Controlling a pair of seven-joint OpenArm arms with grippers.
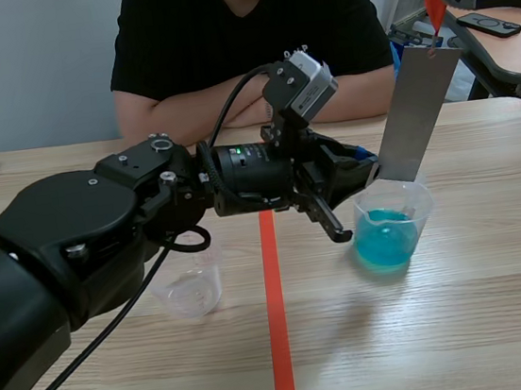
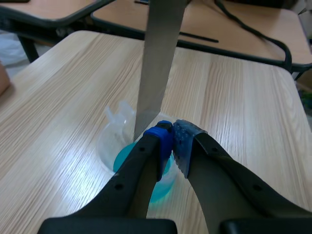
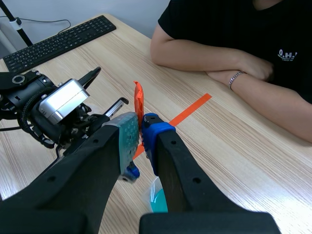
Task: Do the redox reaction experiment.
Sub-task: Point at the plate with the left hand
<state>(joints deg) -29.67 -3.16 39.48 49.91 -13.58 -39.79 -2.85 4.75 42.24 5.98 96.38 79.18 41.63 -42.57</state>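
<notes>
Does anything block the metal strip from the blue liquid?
Nothing visible does. The metal strip has its lower end at the beaker's rim, above the blue liquid; the left end effector sits at the rim beside it.

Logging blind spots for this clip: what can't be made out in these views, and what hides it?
Metal strip lower end: left wrist view, behind the left gripper.
Strip's body: right wrist view, under the right gripper; only its orange-red tab shows.
Empty beaker: scene view, top covered by left arm.
</notes>
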